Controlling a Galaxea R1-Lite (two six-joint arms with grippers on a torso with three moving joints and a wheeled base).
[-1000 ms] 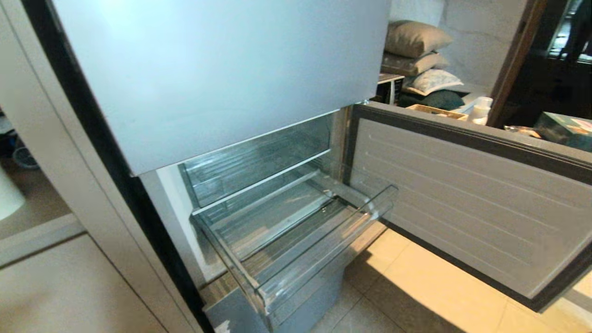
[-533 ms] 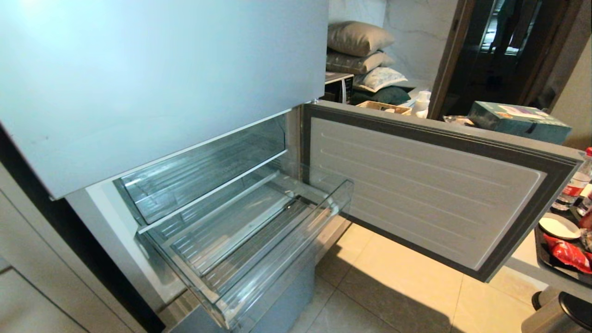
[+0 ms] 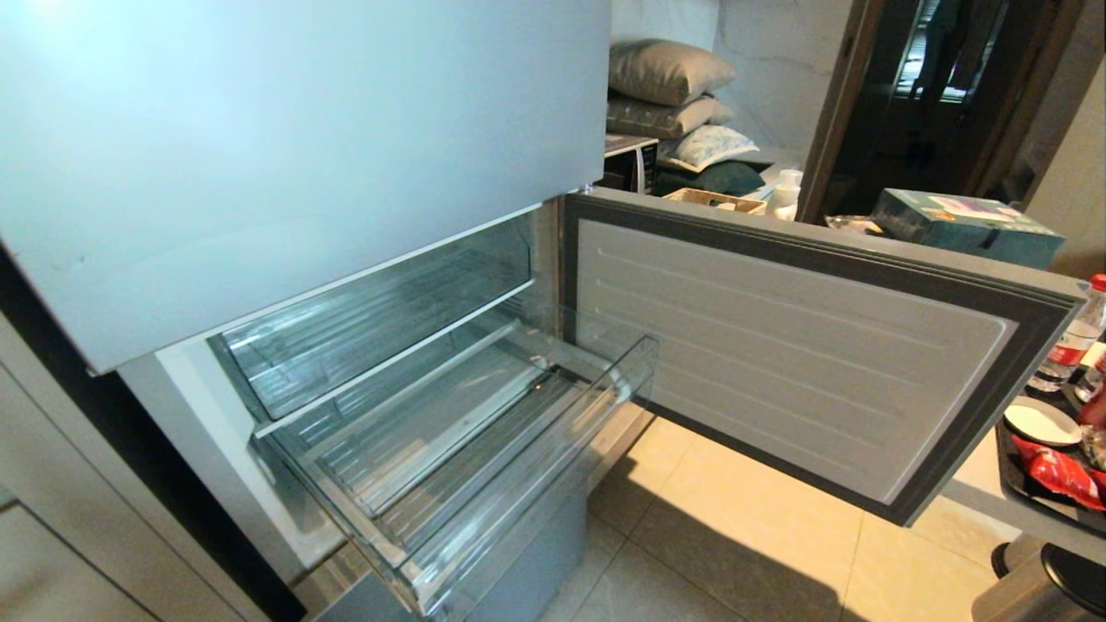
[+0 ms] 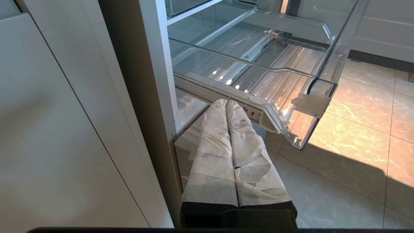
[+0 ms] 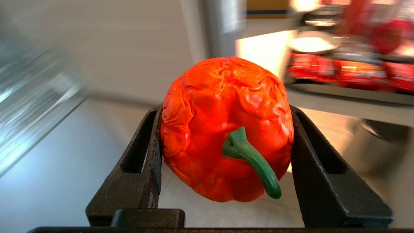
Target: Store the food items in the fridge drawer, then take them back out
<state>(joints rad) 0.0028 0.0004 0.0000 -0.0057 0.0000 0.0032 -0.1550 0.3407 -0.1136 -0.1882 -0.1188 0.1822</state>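
Right end effector [image 5: 226,142]: two black fingers clamp the sides of a wrinkled, red-orange bell pepper [image 5: 223,126] with a curved green stem, at frame centre. Left end effector [image 4: 231,106]: cloth-wrapped fingers pressed together, empty, low beside the fridge frame. The clear, ribbed plastic drawer [image 3: 527,484] stands pulled out, lower centre of the head view. Fridge door [image 3: 804,345] open at right; pale tiled floor [image 3: 734,553] below; surface [image 3: 976,484] at right edge carries red packets [image 3: 1058,473].
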